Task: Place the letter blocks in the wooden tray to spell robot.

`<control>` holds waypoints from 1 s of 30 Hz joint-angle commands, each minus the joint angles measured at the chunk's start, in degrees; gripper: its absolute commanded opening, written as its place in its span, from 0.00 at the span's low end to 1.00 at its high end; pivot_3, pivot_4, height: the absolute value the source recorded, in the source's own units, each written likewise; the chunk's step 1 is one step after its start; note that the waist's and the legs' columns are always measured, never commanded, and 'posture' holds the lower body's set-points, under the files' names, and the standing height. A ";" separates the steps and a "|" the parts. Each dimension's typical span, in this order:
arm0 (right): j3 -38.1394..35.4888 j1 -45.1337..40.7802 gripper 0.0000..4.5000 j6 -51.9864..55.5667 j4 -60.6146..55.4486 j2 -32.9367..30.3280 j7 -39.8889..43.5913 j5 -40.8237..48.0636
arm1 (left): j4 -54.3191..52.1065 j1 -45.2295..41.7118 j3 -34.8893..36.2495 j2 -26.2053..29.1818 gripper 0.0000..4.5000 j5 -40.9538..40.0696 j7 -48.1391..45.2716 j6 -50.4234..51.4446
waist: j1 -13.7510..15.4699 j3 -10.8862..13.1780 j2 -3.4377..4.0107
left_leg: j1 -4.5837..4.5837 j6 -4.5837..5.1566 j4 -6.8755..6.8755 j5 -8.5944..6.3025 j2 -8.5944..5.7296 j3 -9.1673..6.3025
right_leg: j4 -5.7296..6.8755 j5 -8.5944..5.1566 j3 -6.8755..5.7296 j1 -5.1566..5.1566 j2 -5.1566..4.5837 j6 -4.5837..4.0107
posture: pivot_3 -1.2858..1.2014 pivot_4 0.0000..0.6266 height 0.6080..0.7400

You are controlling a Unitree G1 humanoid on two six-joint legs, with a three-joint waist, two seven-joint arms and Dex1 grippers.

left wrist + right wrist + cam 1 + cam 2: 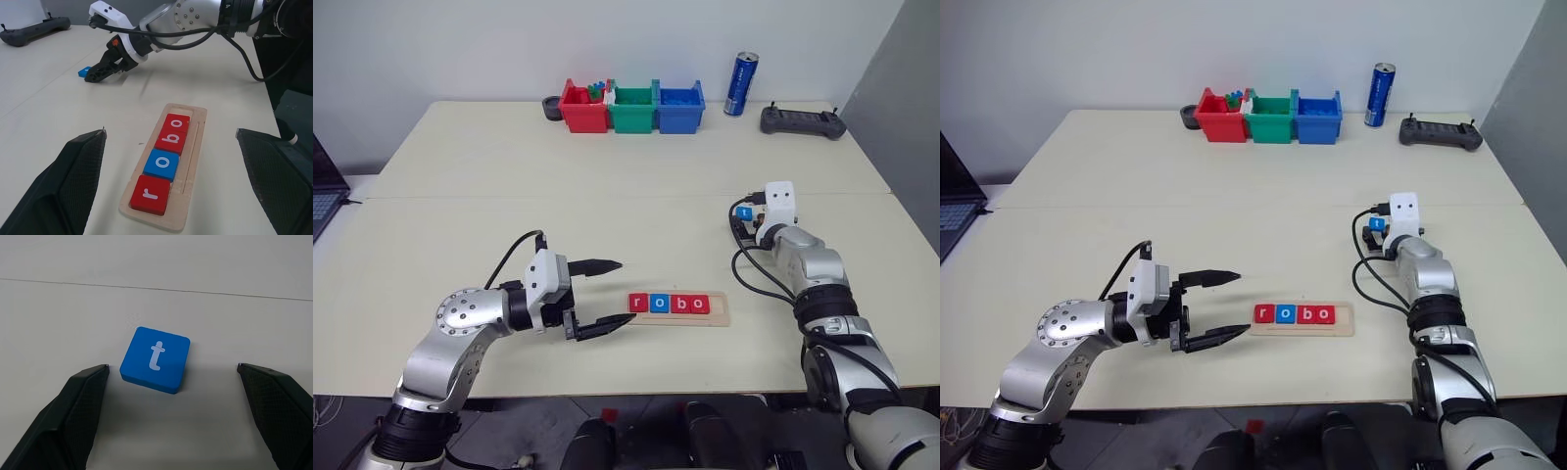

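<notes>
Four letter blocks (670, 304) spell "robo" lengthwise along the wooden tray (719, 316).

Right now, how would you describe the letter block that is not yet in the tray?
Find the robot's right end effector on the table. Between its open fingers lies a blue t block, flat on the tabletop. The other blocks sit in the wooden tray.

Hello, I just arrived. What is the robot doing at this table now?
It is spelling "robot" with small square letter tiles. The pale wooden tray already holds four tiles, reading r, o, b, o, with the last slot free. The right gripper, open, sits low around the blue "t" tile lying on the table and is not yet gripping it. The left gripper is open beside the tray's "r" end.
</notes>
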 commanded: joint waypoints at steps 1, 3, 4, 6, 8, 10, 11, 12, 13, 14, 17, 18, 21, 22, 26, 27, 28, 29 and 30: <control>-0.57 -1.33 0.99 -0.75 1.54 0.99 -1.73 0.32 | -0.60 -0.25 0.39 -0.03 1.00 0.09 0.06 -1.33 | -0.17 0.00 0.00 | 0.02 0.00 0.00 0.00 0.01 0.00 | 0.02 0.00 0.01 0.00 0.01 0.00 | 0.52 0.24 1.00; -0.47 -1.59 0.99 -1.18 2.13 1.10 -2.44 0.00 | -0.53 -0.27 0.36 -0.05 1.00 0.07 0.01 -1.39 | -0.23 0.00 0.01 | 0.05 0.01 -0.01 0.01 0.02 0.01 | 0.05 0.00 0.03 0.00 0.03 -0.01 | 0.52 0.24 1.00; -0.41 -1.63 0.92 -1.49 2.25 1.15 -2.50 -0.01 | -0.51 -0.31 0.30 -0.08 1.00 0.08 0.01 -1.42 | -0.22 0.00 0.01 | 0.05 0.02 -0.01 0.01 0.02 0.01 | 0.06 0.00 0.02 0.00 0.03 -0.01 | 0.52 0.24 1.00; 0.05 -1.32 0.81 -2.21 2.00 1.22 -2.31 -0.22 | -0.39 -0.29 0.20 -0.15 1.00 0.18 0.02 -1.64 | -0.21 0.00 0.01 | 0.05 0.02 0.00 0.02 0.01 0.01 | 0.07 0.00 0.03 0.00 0.03 -0.01 | 0.52 0.24 1.00; 0.15 -0.86 0.67 -2.40 1.81 1.24 -2.54 -0.29 | -0.35 -0.22 0.18 -0.19 1.00 0.19 0.03 -1.74 | -0.16 0.00 0.01 | 0.04 0.02 0.00 0.02 0.00 0.00 | 0.07 -0.01 0.03 0.00 0.02 -0.01 | 0.52 0.24 1.00; 0.13 -0.58 0.50 -2.58 1.75 1.17 -2.78 -0.32 | -0.32 -0.19 0.21 -0.21 1.00 0.20 0.07 -1.78 | -0.08 0.00 0.01 | 0.04 0.02 0.00 0.02 0.00 -0.01 | 0.07 -0.01 0.02 0.00 0.02 -0.01 | 0.52 0.24 1.00; 0.10 -0.51 0.42 -2.65 1.72 1.14 -2.87 -0.32 | -0.32 -0.17 0.23 -0.21 1.00 0.21 0.10 -1.79 | -0.06 0.00 0.01 | 0.03 0.02 0.00 0.02 0.00 -0.01 | 0.07 -0.01 0.02 0.00 0.02 -0.01 | 0.52 0.24 1.00; 0.08 -0.45 0.34 -2.66 1.66 1.10 -2.89 -0.31 | -0.31 -0.15 0.24 -0.21 1.00 0.23 0.11 -1.81 | -0.06 0.00 0.01 | 0.03 0.02 0.01 0.02 -0.01 -0.01 | 0.07 0.00 0.02 0.00 0.02 -0.01 | 0.52 0.24 1.00; 0.09 -0.27 0.32 -2.38 1.26 1.00 -2.73 -0.24 | -0.32 -0.13 0.24 -0.21 1.00 0.25 0.14 -1.81 | -0.05 0.00 0.01 | 0.03 0.02 0.00 0.02 -0.01 -0.01 | 0.07 -0.01 0.02 0.00 0.02 -0.01 | 0.52 0.24 1.00; 0.27 0.21 0.32 -1.40 0.15 0.77 -2.03 -0.05 | -0.34 -0.11 0.25 -0.22 1.00 0.28 0.18 -1.81 | -0.05 0.00 0.01 | 0.03 0.02 0.00 0.02 -0.01 -0.01 | 0.06 -0.01 0.02 0.00 0.02 -0.01 | 0.52 0.24 1.00; 1.09 3.75 0.32 3.76 -7.99 -0.32 -0.15 0.35 | -0.67 0.09 0.33 -0.21 1.00 0.27 0.39 -1.66 | 0.03 0.00 0.01 | 0.02 0.02 -0.01 0.02 -0.01 -0.03 | 0.05 -0.01 0.00 0.00 0.02 -0.01 | 0.52 0.24 1.00; 1.25 6.48 0.32 7.41 -14.15 -1.03 0.53 0.82 | -0.98 0.31 0.38 -0.20 1.00 0.20 0.52 -1.57 | 0.20 -0.01 0.01 | 0.00 0.02 -0.02 0.02 0.00 -0.06 | 0.04 -0.02 -0.02 0.00 0.02 -0.03 | 0.52 0.24 1.00; 0.76 15.71 0.32 20.11 -35.03 -3.67 1.76 2.79 | -1.76 1.13 0.59 -0.05 1.00 -0.03 0.82 -1.41 | 0.82 -0.02 0.03 | -0.12 0.02 -0.03 0.02 -0.04 -0.21 | -0.01 -0.07 -0.12 -0.01 -0.01 -0.06 | 0.52 0.24 1.00; -0.09 18.96 0.32 25.00 -42.40 -4.54 1.68 3.64 | -1.96 1.46 0.67 0.01 1.00 -0.11 0.90 -1.38 | 0.92 -0.01 0.04 | -0.15 0.02 -0.04 0.02 -0.05 -0.27 | 0.00 -0.13 -0.14 -0.01 -0.02 -0.06 | 0.52 0.24 1.00; -3.50 29.53 0.32 41.08 -64.01 -6.06 1.36 6.39 | -2.47 2.60 0.91 0.33 1.00 -0.41 0.85 -1.32 | 1.43 -0.03 0.06 | -0.14 0.02 -0.05 0.02 -0.07 -0.28 | 0.04 -0.15 -0.14 -0.02 -0.04 -0.07 | 0.52 0.24 1.00; -4.25 31.42 0.32 43.78 -67.43 -5.95 1.14 6.69 | -2.44 2.62 0.86 0.34 1.00 -0.45 0.81 -1.27 | 1.34 -0.03 0.07 | -0.09 0.02 -0.05 0.02 -0.04 -0.26 | 0.05 -0.16 -0.13 -0.01 -0.02 -0.07 | 0.52 0.24 1.00; -5.04 33.11 0.32 46.05 -70.27 -5.63 0.67 6.72 | -2.29 2.42 0.75 0.31 1.00 -0.45 0.71 -1.21 | 1.27 -0.03 0.07 | -0.07 0.02 -0.05 0.02 -0.03 -0.23 | 0.06 -0.16 -0.11 -0.01 0.01 -0.08 | 0.52 0.24 1.00; -5.97 34.39 0.32 48.53 -72.67 -4.82 0.27 6.84 | -2.08 2.10 0.65 0.29 1.00 -0.47 0.61 -1.13 | 1.29 -0.03 0.07 | -0.05 0.02 -0.05 0.02 -0.02 -0.21 | 0.09 -0.16 -0.10 -0.01 0.03 -0.08 | 0.52 0.24 1.00; -6.58 35.32 0.32 50.59 -74.51 -4.05 -0.02 6.91 | -1.84 1.81 0.57 0.28 1.00 -0.48 0.50 -1.10 | 1.27 -0.03 0.06 | -0.03 0.02 -0.04 0.02 -0.02 -0.21 | 0.11 -0.16 -0.10 -0.01 0.03 -0.08 | 0.52 0.24 1.00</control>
